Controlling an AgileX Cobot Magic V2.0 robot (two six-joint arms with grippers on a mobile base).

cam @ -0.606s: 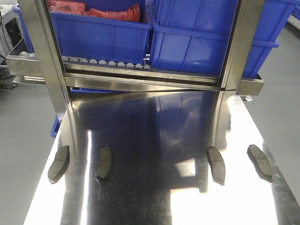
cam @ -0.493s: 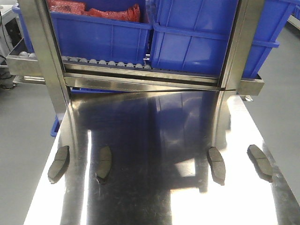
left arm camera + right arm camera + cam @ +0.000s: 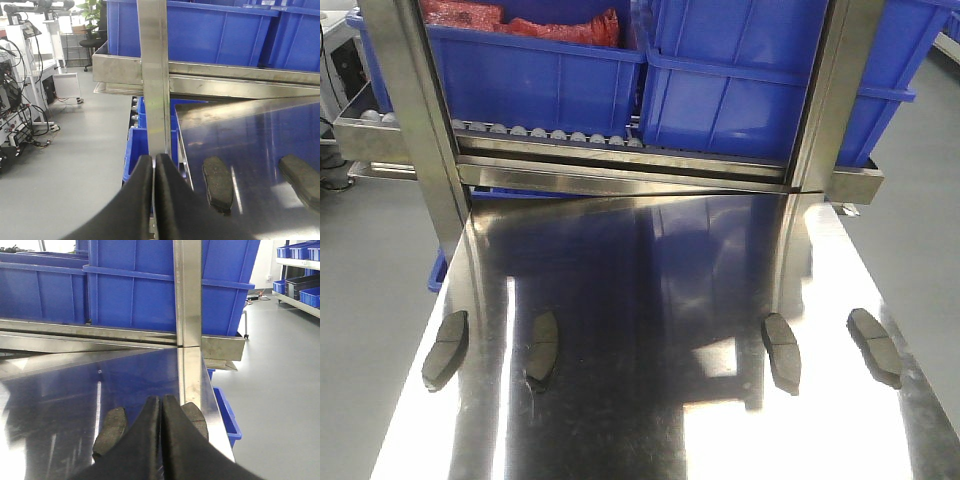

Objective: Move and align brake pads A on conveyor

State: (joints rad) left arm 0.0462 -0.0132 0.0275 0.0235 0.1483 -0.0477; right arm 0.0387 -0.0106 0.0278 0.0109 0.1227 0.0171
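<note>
Four grey-brown brake pads lie in a row on the shiny steel table (image 3: 650, 300): far left pad (image 3: 445, 349), inner left pad (image 3: 543, 345), inner right pad (image 3: 782, 350), far right pad (image 3: 875, 345). The dark belt conveyor is out of view. My left gripper (image 3: 154, 159) is shut and empty, held over the table's left edge, with the far left pad (image 3: 218, 182) just to its right. My right gripper (image 3: 161, 400) is shut and empty, above the gap between the inner right pad (image 3: 111, 430) and the far right pad (image 3: 196, 417). Neither gripper shows in the front view.
A roller rack with blue bins (image 3: 720, 90) stands across the table's far end, held by two steel posts (image 3: 420, 120) (image 3: 825, 100). Blue bins sit on the floor beside the table's left side (image 3: 132, 150) and right side (image 3: 227, 415). Grey floor lies on both sides.
</note>
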